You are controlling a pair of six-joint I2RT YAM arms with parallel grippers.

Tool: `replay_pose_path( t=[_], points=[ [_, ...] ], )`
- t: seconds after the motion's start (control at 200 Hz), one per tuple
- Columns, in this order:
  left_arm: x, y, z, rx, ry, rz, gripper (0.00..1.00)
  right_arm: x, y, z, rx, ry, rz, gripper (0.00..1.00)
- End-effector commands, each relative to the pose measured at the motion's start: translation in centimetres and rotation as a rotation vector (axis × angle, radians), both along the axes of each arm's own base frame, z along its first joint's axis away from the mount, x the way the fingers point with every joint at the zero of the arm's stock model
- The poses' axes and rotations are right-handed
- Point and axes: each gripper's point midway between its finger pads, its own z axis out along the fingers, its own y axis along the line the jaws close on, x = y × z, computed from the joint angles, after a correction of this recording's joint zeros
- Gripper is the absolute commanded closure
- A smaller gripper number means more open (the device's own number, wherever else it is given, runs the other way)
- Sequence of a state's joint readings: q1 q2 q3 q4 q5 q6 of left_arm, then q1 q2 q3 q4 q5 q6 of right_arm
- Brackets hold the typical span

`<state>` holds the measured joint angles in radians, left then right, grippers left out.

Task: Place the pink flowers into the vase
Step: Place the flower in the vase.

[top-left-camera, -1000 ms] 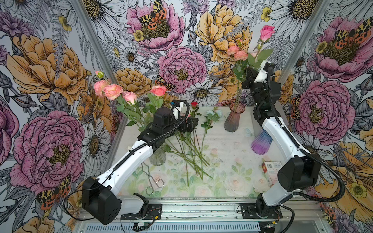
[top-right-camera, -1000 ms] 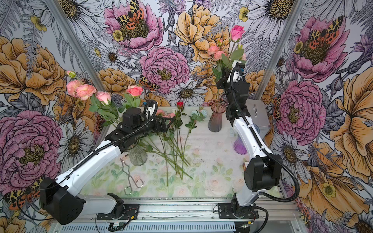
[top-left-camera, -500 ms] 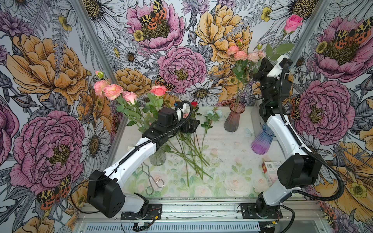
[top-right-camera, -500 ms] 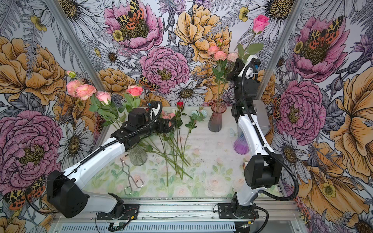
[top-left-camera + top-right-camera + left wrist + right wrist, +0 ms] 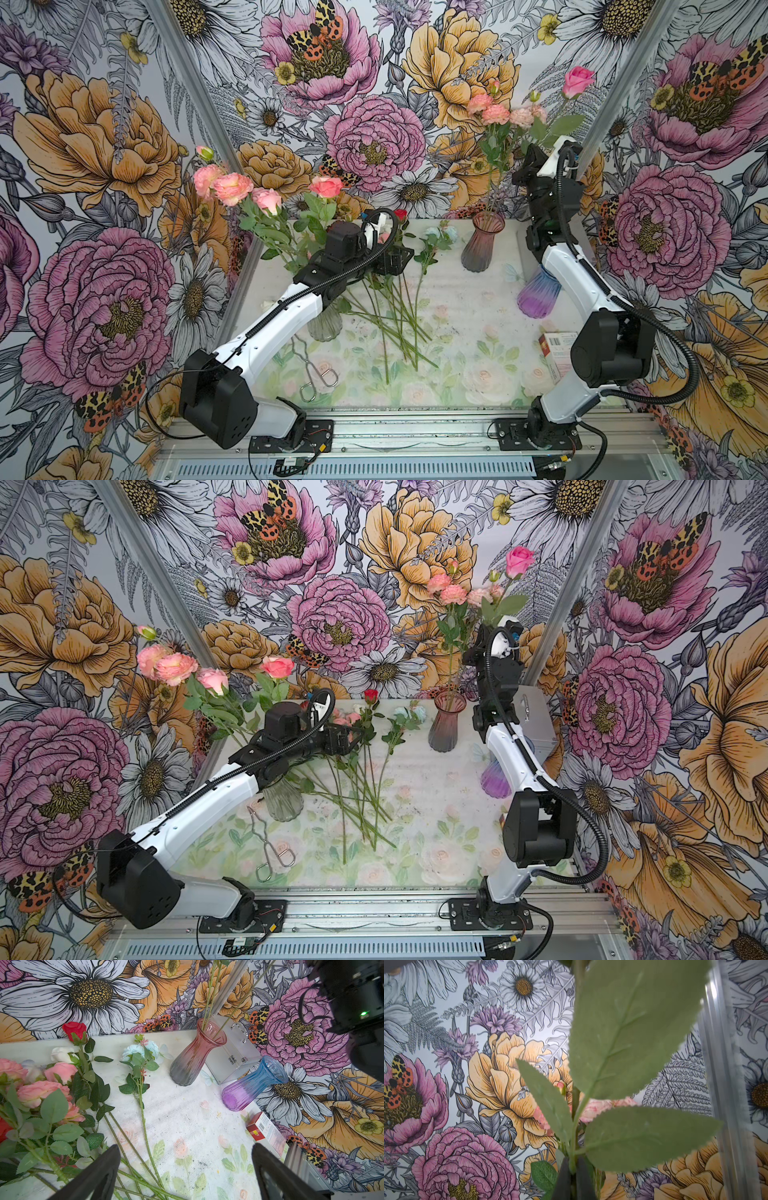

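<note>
Fingers (image 5: 563,1182) of my right gripper (image 5: 528,151) are pinching the pink rose (image 5: 578,81) by its leaning stem, its foot seemingly inside the mouth of the pink-grey vase (image 5: 482,245), beside the carnations (image 5: 494,112). Recommended: I am planning a slow, straight descent, releasing only once seated.

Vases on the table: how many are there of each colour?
Clear ribbed glass vase: 1
Pink-to-grey ribbed glass vase: 1
Blue-to-purple ribbed glass vase: 1
Total: 3 vases
</note>
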<state>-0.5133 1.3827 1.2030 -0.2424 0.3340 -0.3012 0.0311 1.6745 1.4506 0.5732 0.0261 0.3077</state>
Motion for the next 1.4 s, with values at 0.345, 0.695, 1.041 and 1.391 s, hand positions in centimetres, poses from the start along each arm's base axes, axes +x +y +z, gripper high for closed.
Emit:
replay_pose_path(
  t=[0.345,0.695,1.041,1.391],
  points=[
    [-0.5,-0.6,1.8,-0.017,-0.056,-0.037,0.02,1.5,0.0,-8.9,-0.015,0.123,0.013,1.0],
    [-0.6,-0.8,1.6,-0.011,-0.054,-0.037,0.02,1.6,0.1,-13.6,0.007,0.213,0.027,1.0],
    [-0.7,-0.9,1.6,-0.011,-0.055,-0.04,0.01,1.6,0.3,-14.2,0.008,0.239,0.035,0.76],
    [-0.8,-1.0,1.4,-0.008,-0.052,-0.042,0.01,0.9,0.3,-13.7,0.031,0.241,0.038,0.53]
  ],
)
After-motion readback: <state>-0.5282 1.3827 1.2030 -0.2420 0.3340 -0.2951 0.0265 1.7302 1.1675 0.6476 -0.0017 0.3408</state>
